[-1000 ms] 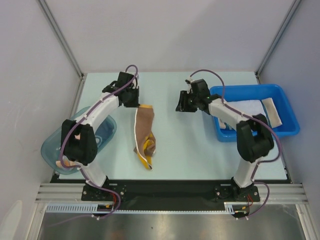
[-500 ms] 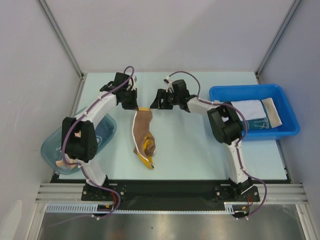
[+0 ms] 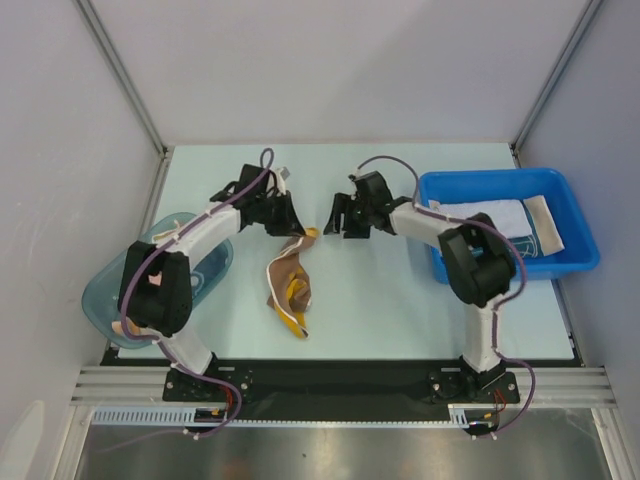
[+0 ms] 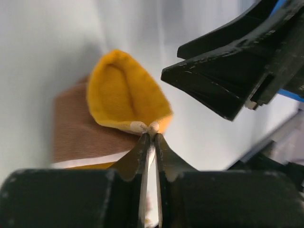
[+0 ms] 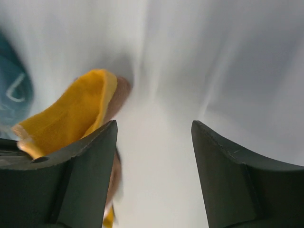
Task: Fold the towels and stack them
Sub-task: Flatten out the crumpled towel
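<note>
- Now we see the left gripper (image 4: 151, 136) pinching a raised corner of the brown towel (image 3: 286, 276), whose rest lies crumpled on the surface (image 3: 400, 300).
- Just beside that corner, the right gripper (image 5: 154, 142) stands wide, empty.

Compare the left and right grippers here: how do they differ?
The left gripper has its fingers pinched on a corner of the brown towel; the right gripper has its fingers spread wide and holds nothing. The left gripper touches the towel; the right gripper hangs just beside it, apart. Both face each other at the towel's far end.
</note>
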Controlling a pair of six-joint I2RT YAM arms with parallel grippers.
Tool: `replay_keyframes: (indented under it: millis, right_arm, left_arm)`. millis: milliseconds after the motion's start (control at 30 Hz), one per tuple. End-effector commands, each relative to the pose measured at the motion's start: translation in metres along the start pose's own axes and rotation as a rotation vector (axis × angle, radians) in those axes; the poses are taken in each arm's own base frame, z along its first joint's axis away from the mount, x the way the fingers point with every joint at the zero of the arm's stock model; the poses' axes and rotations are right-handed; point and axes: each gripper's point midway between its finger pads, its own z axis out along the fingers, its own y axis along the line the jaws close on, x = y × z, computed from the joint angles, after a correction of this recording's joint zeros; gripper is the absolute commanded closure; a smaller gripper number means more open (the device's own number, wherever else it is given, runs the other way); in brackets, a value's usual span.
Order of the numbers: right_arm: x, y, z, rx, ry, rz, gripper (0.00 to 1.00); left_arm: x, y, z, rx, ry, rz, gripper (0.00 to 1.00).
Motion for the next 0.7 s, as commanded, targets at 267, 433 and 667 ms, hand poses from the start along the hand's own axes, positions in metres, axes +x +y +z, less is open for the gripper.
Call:
replay_keyframes:
  millis: [267, 433, 667]
  right_arm:
    - [-0.011, -0.007, -0.102, 0.177, -0.196, 0.152, 0.33]
    - [0.016, 0.012, -0.085, 0.143, -0.162, 0.311, 0.36]
    - [0.047, 0.010, -0.073, 0.175, -0.121, 0.295, 0.39]
  left_arm:
    - [0.006, -0.097, -0.007, 0.300, 0.042, 0.001, 0.58]
    - [-0.036, -0.046, -0.009, -0.008, -0.050, 0.132, 0.57]
    - [-0.003, -0.039, -0.008, -0.174, 0.013, 0.624, 0.53]
